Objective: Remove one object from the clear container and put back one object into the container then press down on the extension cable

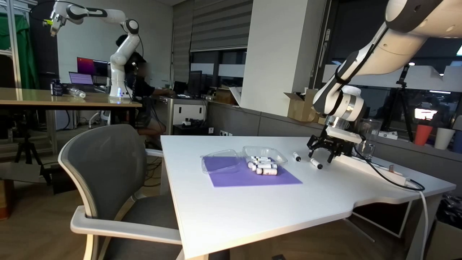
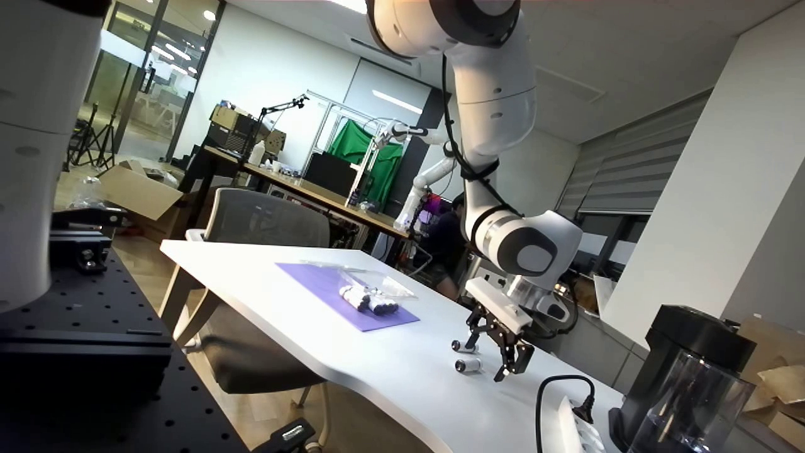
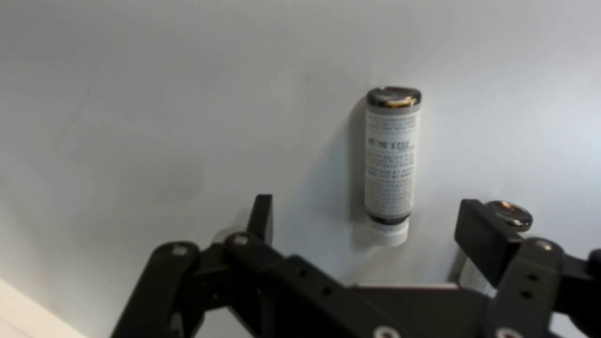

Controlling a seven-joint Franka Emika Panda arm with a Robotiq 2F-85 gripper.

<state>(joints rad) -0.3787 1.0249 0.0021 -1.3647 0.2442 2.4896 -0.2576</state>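
Hand [image 3: 371, 223] spread wide nr btl [image 3: 390, 164], label [image 3: 389, 188] txt too blurry to read.

In both exterior views, the white table [image 1: 281, 213] is looking bright while the windows [image 1: 232, 59] are showing dark. In an exterior view, a ceiling lamp [image 2: 352, 4] is glaring. The wrist view is looking grey, paler at its right edge; there a bottle [image 3: 389, 164] is casting a soft leftward shadow, its dark end [image 3: 393, 97] glinting.

White bottle [image 3: 390, 162], upside-down rows of label print, too blurred to read
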